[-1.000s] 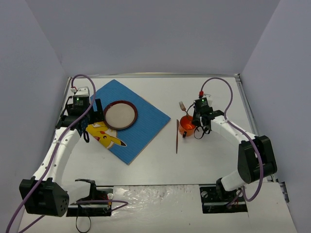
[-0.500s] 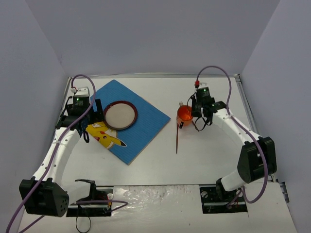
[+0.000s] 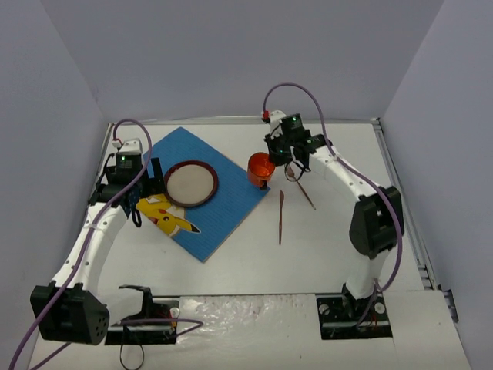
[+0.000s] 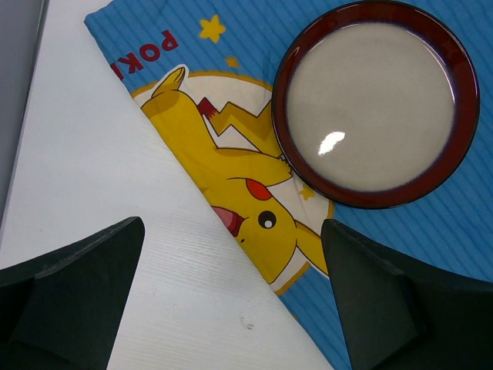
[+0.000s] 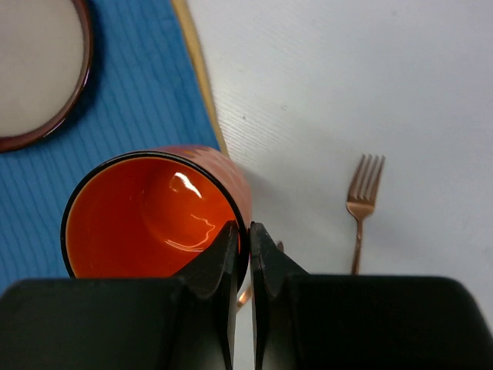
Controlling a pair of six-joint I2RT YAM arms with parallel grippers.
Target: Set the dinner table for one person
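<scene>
The dinner table (image 3: 331, 231) is a large, flat, plain white rectangular top with a thin metal rim that shows along its far edge and down its left and right sides. It lies level and spans nearly the whole scene from left to right and from near to far. Up close, its white surface shows a fine, faint grain of parallel lines.

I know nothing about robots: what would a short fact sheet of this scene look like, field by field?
Right gripper: shut on the rim of the glossy orange cup
Left gripper: open, holding nothing
Cup position: over the edge of the blue cloth placemat
On placemat: round red-rimmed plate
On white tabletop: copper fork, another thin copper utensil
</scene>
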